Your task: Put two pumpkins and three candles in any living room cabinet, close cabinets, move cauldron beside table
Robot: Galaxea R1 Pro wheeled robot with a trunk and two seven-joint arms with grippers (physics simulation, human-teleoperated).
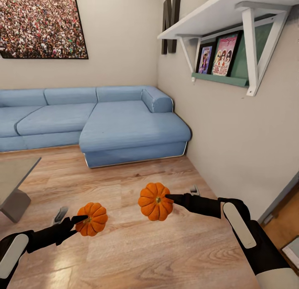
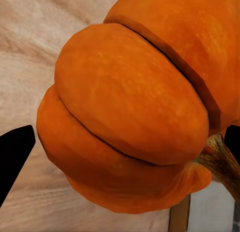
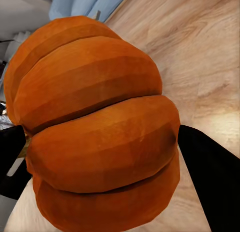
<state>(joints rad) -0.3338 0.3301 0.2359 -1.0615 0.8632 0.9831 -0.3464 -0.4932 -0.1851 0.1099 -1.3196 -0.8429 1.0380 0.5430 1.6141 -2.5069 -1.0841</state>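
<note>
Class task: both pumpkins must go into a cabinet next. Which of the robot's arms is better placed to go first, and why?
Neither clearly: the left gripper holds a pumpkin, the right gripper holds the other pumpkin, both above the floor. Slight edge right: its pumpkin is carried higher.

Bright, even, soft light all round; faint shadows sit under the sofa and the wall shelf. A pale sheen lies on the wooden floor. Renders are slightly soft; wrist close-ups blur at the edges.
</note>
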